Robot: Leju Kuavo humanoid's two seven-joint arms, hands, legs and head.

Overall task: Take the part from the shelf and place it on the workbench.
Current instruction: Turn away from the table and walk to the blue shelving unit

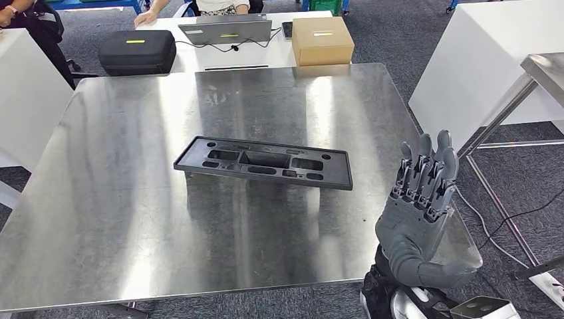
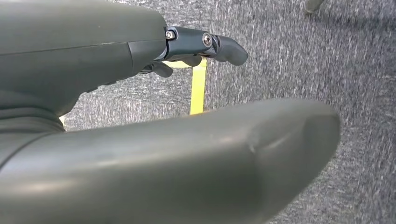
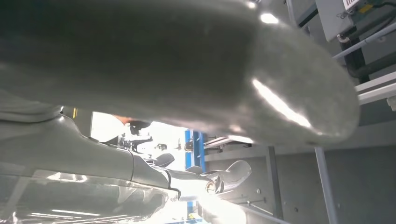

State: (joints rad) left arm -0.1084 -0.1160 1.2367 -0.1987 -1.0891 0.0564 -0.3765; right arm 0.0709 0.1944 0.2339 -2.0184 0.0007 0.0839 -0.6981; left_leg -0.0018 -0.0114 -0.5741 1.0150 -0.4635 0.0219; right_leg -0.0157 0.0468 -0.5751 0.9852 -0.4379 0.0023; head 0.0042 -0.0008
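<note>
Head cam sits high on my body, looking forward and down over the worktop [image 1: 100,199]; far edge and the desks behind it are in frame. My right robot hand [image 1: 420,199] rises at the near right corner. Right wrist cam is tight behind that same hand [image 3: 177,70], turned, facing out across the room toward bright background; the hand is the shared part with the head view. Left wrist cam is close behind my left robot hand [image 2: 154,158], pointing down at grey carpet [image 2: 327,56].
</note>
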